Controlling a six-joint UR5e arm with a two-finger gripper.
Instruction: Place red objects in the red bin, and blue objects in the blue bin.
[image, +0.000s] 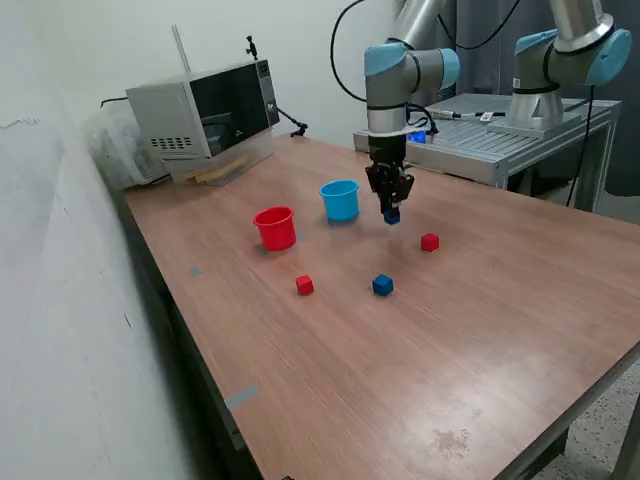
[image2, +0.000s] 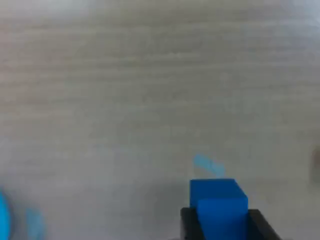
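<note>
Holding a dark blue cube (image: 391, 215), the gripper (image: 391, 210) is clamped on it, jaws pinching the cube from both sides; wrist view shows the same held cube (image2: 218, 205) between the two black fingers (image2: 187, 222), blurry wood grain beyond. Landmark: blue cup (image: 340, 200), upright on the wooden table (image: 480, 330). Held cube hangs just beside the blue cup, on the exterior view's right of it, appears lifted off the tabletop, not above the cup opening. Red cup (image: 275, 227) stands upright near the blue cup, on its exterior-view left and a bit nearer the camera, not touching. One red cube (image: 430, 241) lies on the table further to the exterior view's right of the blue cup, past the gripper. Second blue cube (image: 382, 285) sits well apart from the blue cup, toward the camera. Other red cube (image: 304, 285) also toward the camera, nearer the red cup. Both cups look empty from this angle, can't confirm fully. Microwave (image: 205, 110) sits behind the blue cup at the table's far corner.
</note>
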